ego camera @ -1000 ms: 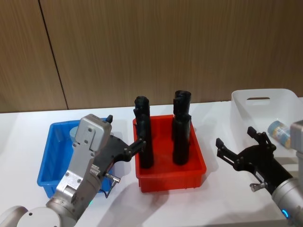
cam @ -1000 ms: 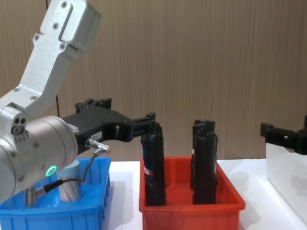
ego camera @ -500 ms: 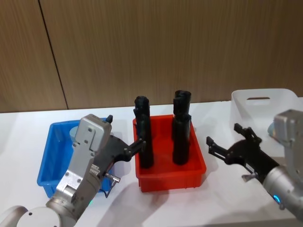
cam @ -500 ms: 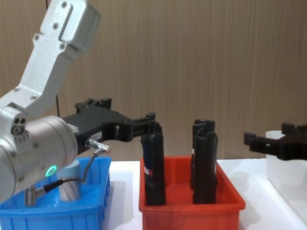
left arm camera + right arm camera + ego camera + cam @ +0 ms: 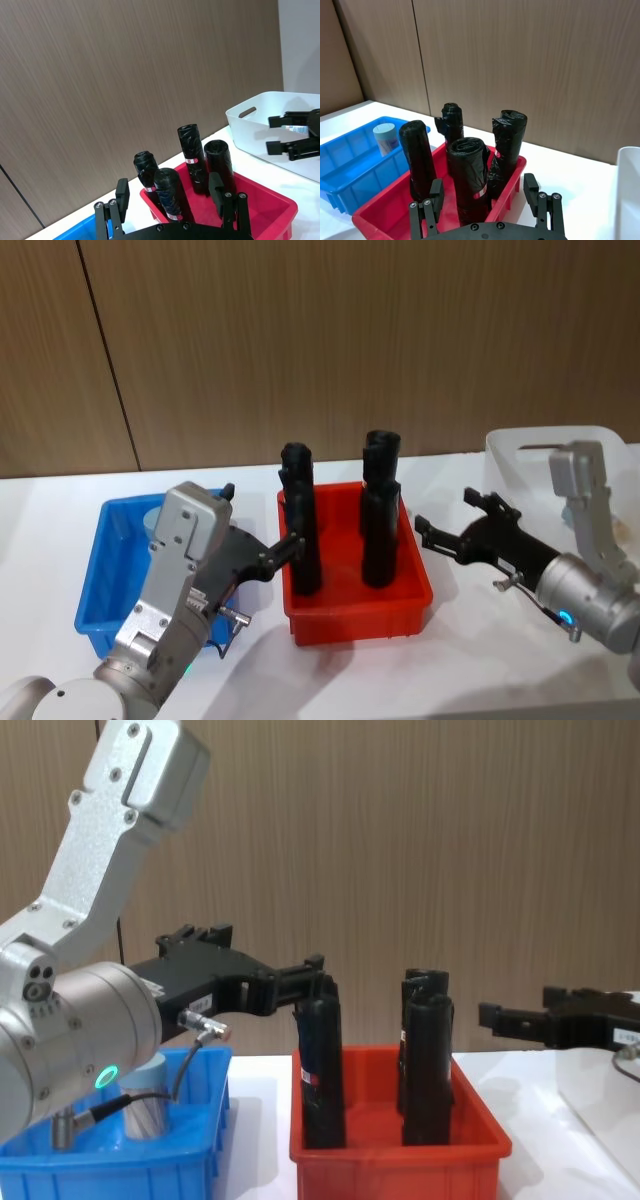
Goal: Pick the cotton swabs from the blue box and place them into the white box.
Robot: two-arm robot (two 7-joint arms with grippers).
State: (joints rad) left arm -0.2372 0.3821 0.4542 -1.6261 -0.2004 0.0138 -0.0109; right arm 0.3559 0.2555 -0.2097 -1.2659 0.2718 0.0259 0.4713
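The cotton swabs (image 5: pixel 385 137), a small tub with a pale lid, stand at the back of the blue box (image 5: pixel 347 167). From the chest the cotton swabs (image 5: pixel 146 1108) show in the blue box (image 5: pixel 110 1172) behind my left arm. My left gripper (image 5: pixel 260 518) hovers open over the gap between the blue box (image 5: pixel 105 575) and the red bin, holding nothing. My right gripper (image 5: pixel 452 525) is open and empty, between the red bin and the white box (image 5: pixel 520 455). In the chest view the right gripper (image 5: pixel 528 1010) points toward the black rolls.
A red bin (image 5: pixel 355 605) in the middle holds four upright black rolls (image 5: pixel 378 530). The left arm's wrist housing (image 5: pixel 180 560) covers the blue box's right side. A wood-panelled wall stands behind the white table (image 5: pixel 470 660).
My right gripper has swung left, away from the white box and toward the red bin, staying open. The left arm has not moved.
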